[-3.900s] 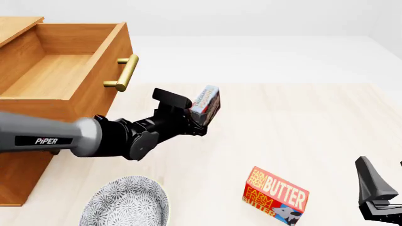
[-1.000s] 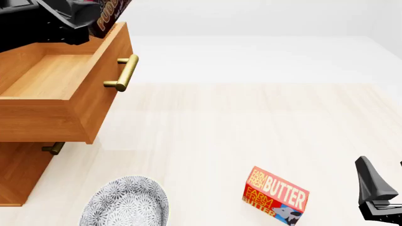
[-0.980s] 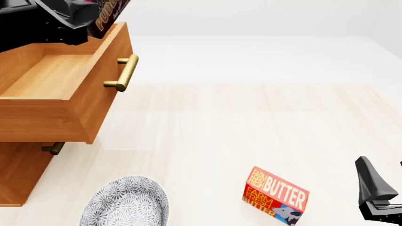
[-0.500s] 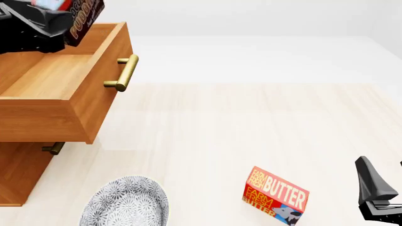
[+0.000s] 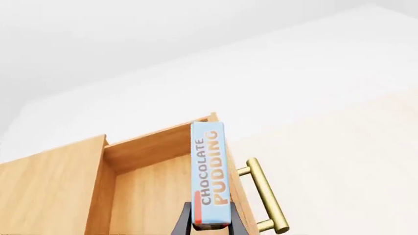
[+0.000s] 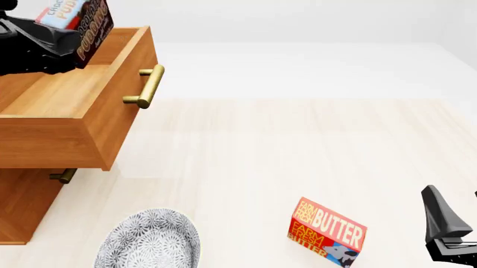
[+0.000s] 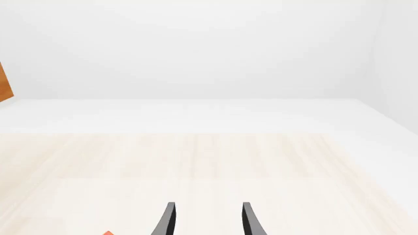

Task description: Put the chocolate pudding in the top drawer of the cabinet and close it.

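Above the top drawer [image 6: 67, 95], left gripper [image 5: 210, 226] clamps chocolate pudding [image 5: 210, 176].

Left gripper [image 6: 56, 39]: matte black, angular housing with faceted edges, seen in the front view; in the left wrist view only two slim black finger bases [image 5: 185, 226] show. Right gripper [image 7: 206, 220]: two narrow, dark grey to black, blade-like fingers tapering upward with slightly curved profiles. In the front view its body is glossy black, wedge-shaped, with a stepped base.

Bright, even, diffuse light — shadows faint and soft; renders sharp, without glare or blur.
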Controlling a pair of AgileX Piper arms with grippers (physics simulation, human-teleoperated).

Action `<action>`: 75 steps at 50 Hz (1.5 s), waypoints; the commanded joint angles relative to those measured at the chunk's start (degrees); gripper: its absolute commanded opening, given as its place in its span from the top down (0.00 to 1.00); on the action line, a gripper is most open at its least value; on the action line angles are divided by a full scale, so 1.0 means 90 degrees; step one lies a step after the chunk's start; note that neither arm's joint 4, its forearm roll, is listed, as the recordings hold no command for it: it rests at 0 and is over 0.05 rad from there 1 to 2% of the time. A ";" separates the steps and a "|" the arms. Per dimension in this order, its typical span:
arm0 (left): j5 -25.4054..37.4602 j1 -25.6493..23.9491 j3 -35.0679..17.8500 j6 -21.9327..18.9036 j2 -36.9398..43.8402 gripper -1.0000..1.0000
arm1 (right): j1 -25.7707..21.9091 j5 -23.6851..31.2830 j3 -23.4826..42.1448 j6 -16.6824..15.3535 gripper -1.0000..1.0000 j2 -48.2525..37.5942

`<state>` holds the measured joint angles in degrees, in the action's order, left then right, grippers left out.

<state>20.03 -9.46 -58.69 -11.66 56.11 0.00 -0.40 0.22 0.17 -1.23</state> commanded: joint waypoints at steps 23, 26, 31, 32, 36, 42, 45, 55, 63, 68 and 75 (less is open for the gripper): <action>-0.0088 0.0768 0.0023 -0.0099 0.0333 1.00 | 0.0000 -0.0001 0.0000 0.0000 0.00 -0.0001; -0.0104 0.0806 0.0013 -0.0086 0.0366 1.00 | 0.0000 0.0000 0.0000 0.0000 0.00 0.0000; -0.0174 0.0908 0.0066 -0.0133 0.0430 1.00 | -0.0001 -0.0001 0.0000 0.0000 0.00 -0.0002; -0.0194 0.0920 0.0070 -0.0143 0.0450 1.00 | 0.0000 0.0000 0.0000 -0.0001 0.00 -0.0001; -0.0262 0.0957 0.0101 -0.0161 0.0507 1.00 | 0.0000 -0.0001 0.0000 -0.0002 0.00 -0.0002; -0.0348 0.0978 0.0100 -0.0154 0.0661 1.00 | 0.0000 0.0000 0.0000 -0.0001 0.00 0.0000; -0.0386 0.0986 0.0072 -0.0153 0.0751 1.00 | 0.0000 0.0000 0.0000 0.0000 0.00 -0.0001; -0.0580 0.1166 0.0150 -0.0201 0.0914 1.00 | 0.0000 -0.0001 0.0000 0.0000 0.00 -0.0001; -0.0708 0.1133 0.0103 -0.0125 0.1169 1.00 | 0.0001 -0.0001 0.0000 -0.0001 0.00 -0.0002; -0.0747 0.1178 0.0066 -0.0147 0.1254 1.00 | 0.0001 0.0000 0.0000 0.0001 0.00 0.0001; -0.0847 0.1217 0.0087 -0.0102 0.1387 1.00 | -0.0001 0.0001 0.0000 -0.0001 0.00 0.0002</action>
<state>13.63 0.89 -57.77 -12.20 66.90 0.00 -0.40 0.22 0.16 -1.23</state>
